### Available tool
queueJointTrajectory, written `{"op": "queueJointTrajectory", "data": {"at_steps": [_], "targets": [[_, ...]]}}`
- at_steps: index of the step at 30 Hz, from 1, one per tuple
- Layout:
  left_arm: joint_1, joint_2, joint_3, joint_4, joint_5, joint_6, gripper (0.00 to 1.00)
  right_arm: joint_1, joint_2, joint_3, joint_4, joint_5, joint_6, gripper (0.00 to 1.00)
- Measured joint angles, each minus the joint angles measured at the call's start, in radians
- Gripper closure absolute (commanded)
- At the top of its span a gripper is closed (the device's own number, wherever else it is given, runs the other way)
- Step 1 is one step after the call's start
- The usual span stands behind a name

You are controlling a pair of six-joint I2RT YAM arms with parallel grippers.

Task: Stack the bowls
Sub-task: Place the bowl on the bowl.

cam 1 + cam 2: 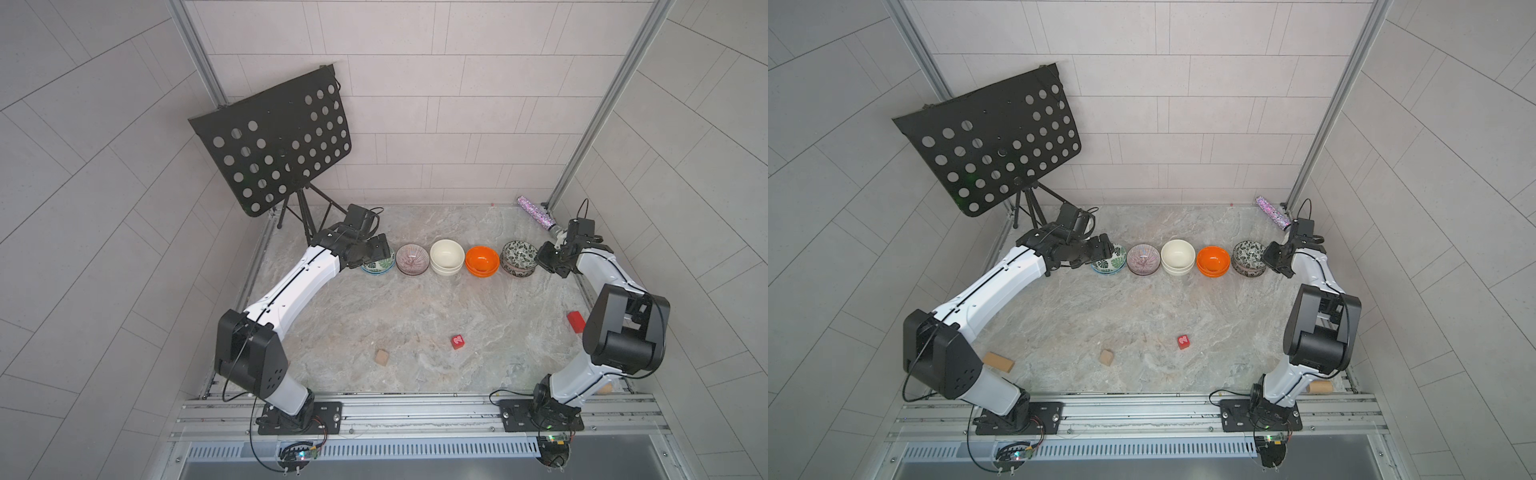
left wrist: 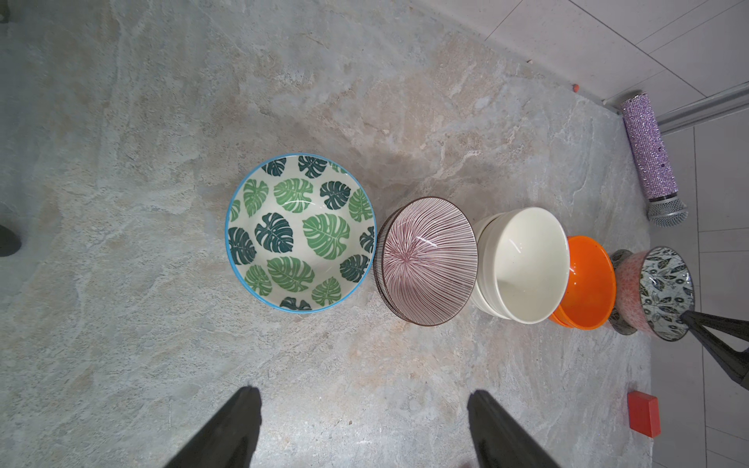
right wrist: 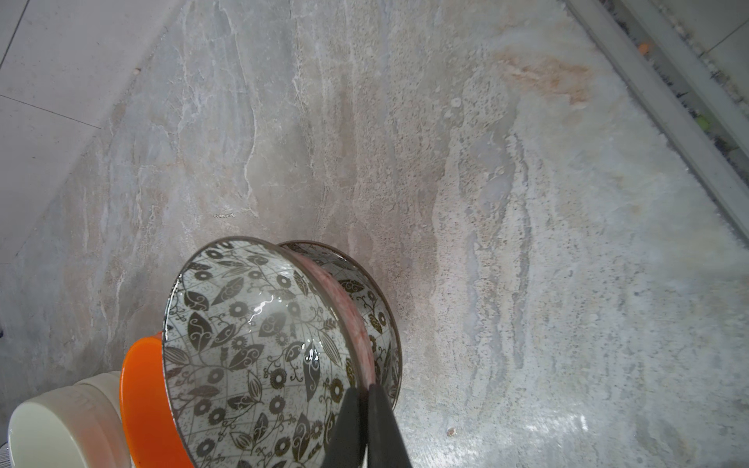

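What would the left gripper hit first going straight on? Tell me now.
Probably the green-leaf bowl, on the side next to the purple striped bowl: the open left gripper points down there. Depth is unclear; it may touch bare table just short of them.

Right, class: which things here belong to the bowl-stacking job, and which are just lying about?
Job: green-leaf bowls, purple striped bowls, cream bowls, orange bowls, black-and-white leaf-patterned bowls.
Lying about: red number cube, flat red block, wooden cube, glittery purple microphone, black perforated music stand.
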State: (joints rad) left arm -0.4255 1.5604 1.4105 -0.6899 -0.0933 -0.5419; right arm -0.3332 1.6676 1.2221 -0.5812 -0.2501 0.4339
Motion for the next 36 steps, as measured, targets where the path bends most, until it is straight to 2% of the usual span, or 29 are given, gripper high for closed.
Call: {"op": "queueJointTrajectory", "data": {"at_steps": [8, 20, 29, 36], "targets": [[0.000, 0.000, 0.000, 0.000, 0.001, 0.000, 0.19, 0.014, 0.046, 0.000, 0.002, 0.022, -0.005, 1.00], [0.006, 0.000, -0.005, 0.001, 0.004, 0.000, 0.19, 0.028, 0.054, 0.000, 0.002, 0.037, -0.011, 0.79], [0.006, 0.000, -0.009, 0.001, 0.008, 0.000, 0.19, 0.030, 0.051, 0.000, 0.005, 0.060, -0.011, 0.90], [0.006, 0.000, -0.009, 0.001, 0.008, 0.000, 0.19, 0.030, 0.051, 0.000, 0.005, 0.061, -0.011, 0.91]]}}
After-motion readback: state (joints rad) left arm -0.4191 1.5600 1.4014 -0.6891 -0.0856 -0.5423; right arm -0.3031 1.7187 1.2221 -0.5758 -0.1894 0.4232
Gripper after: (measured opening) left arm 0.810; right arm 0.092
